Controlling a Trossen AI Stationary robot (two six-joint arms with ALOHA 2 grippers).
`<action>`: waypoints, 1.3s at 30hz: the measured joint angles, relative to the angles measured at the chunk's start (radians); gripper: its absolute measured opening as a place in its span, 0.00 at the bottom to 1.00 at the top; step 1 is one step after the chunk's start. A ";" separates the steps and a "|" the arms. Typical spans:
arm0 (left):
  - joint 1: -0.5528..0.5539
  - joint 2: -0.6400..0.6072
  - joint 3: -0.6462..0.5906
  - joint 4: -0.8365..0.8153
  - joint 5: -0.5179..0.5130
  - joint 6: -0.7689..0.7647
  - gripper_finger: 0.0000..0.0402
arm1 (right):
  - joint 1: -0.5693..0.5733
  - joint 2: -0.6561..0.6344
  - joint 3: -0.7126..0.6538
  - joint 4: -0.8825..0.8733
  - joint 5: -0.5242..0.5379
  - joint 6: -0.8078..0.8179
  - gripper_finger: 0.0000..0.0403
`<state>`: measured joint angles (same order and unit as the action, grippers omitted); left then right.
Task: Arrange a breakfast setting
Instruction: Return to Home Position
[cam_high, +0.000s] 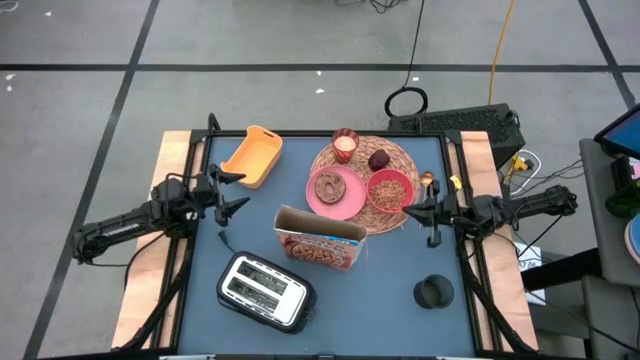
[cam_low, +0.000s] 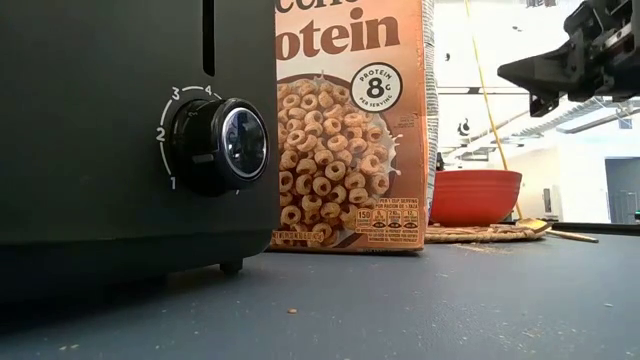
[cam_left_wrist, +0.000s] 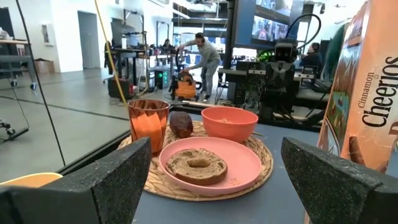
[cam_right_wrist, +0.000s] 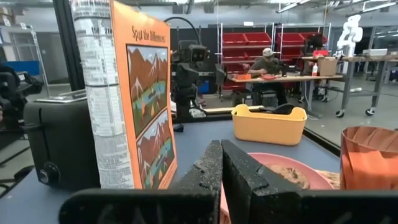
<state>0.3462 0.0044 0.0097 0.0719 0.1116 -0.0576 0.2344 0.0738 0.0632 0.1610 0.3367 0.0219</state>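
Both arms are parked out at the sides. The left gripper (cam_high: 238, 192) hangs over the left part of the table (cam_high: 300, 160), just beside the yellow tub (cam_high: 253, 155). Its fingers (cam_left_wrist: 112, 180) are spread wide apart with nothing between them. The right gripper (cam_right_wrist: 221, 155) is over the right side, and its fingers (cam_right_wrist: 242, 177) are pressed flat against each other, gripping nothing at all.

The breakfast stuff is all on the far half of the table, a bit right of centre. The woven mat (cam_high: 405, 160) lies flat there. The pink plate (cam_high: 350, 205) takes up its left part, with the bagel (cam_high: 329, 186) lying flat on the plate. The red bowl (cam_high: 390, 189) sits right next to the plate on the mat's right part, with something brownish in it.

The small glass (cam_high: 345, 145) stands upright at the mat's far edge. The dark red fruit (cam_high: 379, 160) is just beside it, on the far side of the bowl. The small spoon (cam_high: 427, 181) lies on the table just off the mat's right edge, near the right gripper.

The cereal box (cam_high: 322, 240) stands upright on the table just on the near side of the plate, and its top flap looks open. A black toaster (cam_high: 262, 291) sits near the front edge, and a black round thing (cam_high: 434, 292) sits toward the front right corner.
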 joint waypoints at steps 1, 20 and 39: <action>0.000 0.000 0.000 0.000 0.000 0.000 0.90 | 0.000 0.000 -0.004 0.000 0.000 0.000 0.00; 0.000 0.000 0.000 -0.001 0.000 0.002 0.90 | 0.000 0.000 -0.018 -0.073 -0.106 0.029 0.00; 0.000 0.000 0.000 -0.001 0.000 0.000 0.90 | 0.000 0.000 -0.020 -0.094 -0.104 -0.015 0.00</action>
<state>0.3458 0.0044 0.0101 0.0708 0.1116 -0.0574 0.2344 0.0742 0.0429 0.0666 0.2322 0.0067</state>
